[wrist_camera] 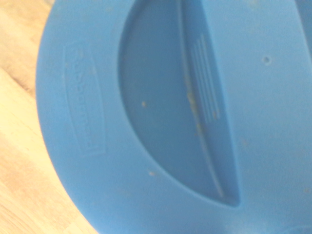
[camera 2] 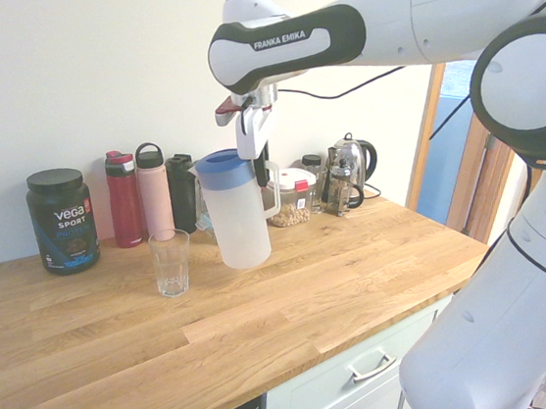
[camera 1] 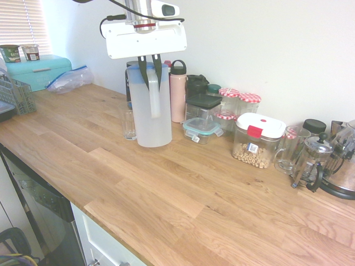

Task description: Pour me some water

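1. Gripping the handle of the pitcher (camera 2: 237, 215), the gripper (camera 2: 251, 141) is clamped tight from above.
2. Pitcher hangs tilted above the wooden counter (camera 2: 322, 289), just beside the empty glass (camera 2: 169, 262).
3. Its blue lid (wrist_camera: 170, 122) fills the wrist view.

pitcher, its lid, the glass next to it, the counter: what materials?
Pitcher: looks like frosted translucent plastic, matte, milky walls. Lid: opaque blue plastic with moulded lettering. Glass: clear, probably glass, though clear plastic can't be excluded. Counter: wood, visible plank grain, satin finish.
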